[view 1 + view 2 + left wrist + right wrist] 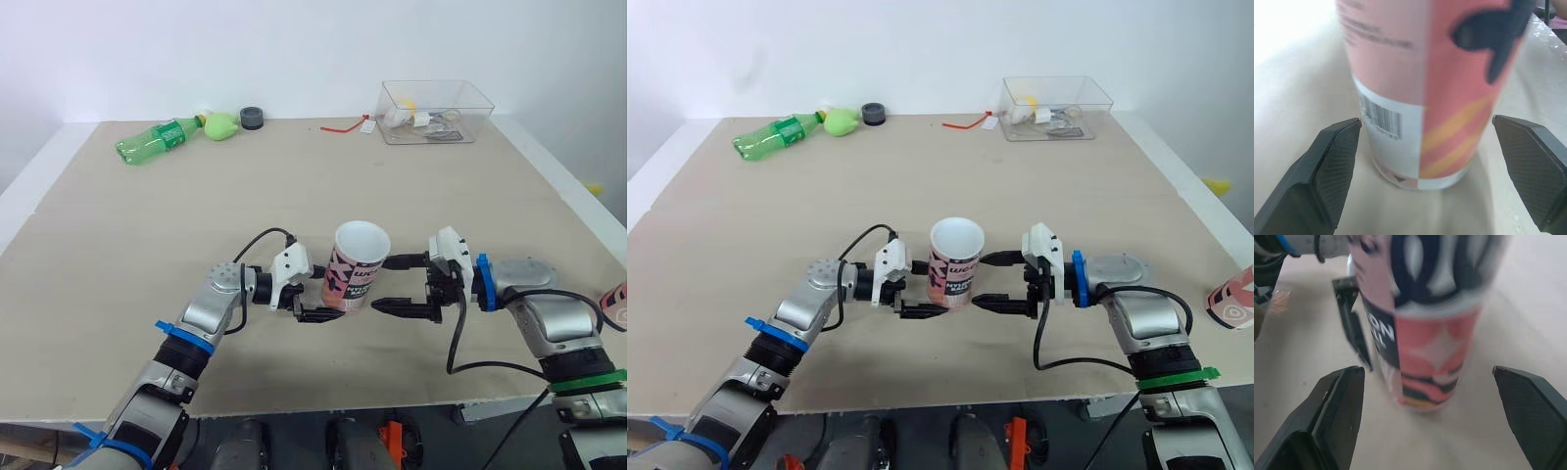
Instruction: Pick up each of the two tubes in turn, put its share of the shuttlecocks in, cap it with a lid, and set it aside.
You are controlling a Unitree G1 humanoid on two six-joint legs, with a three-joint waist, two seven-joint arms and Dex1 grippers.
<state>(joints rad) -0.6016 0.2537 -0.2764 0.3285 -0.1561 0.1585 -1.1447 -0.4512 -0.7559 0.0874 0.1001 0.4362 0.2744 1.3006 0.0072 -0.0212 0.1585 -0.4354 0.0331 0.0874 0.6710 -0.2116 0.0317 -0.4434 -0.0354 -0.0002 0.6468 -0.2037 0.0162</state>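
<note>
A pink printed tube (356, 266) stands upright on the table (137, 245) near its front edge, its open white mouth facing up. My left gripper (328, 296) reaches in from the tube's left, low near its base. It is open, with its fingers (1334, 166) either side of the tube and a gap showing on at least one side. My right gripper (380, 286) is open just right of the tube, its fingers (1339, 406) spread wide and clear of it. A second pink tube (1232, 299) lies at the far right edge.
At the back left lie a green plastic bottle (157, 140), a green object (221, 124) and a black ring (253, 117). A clear plastic box (434, 110) with small items sits at the back right, a red tag (345, 125) beside it.
</note>
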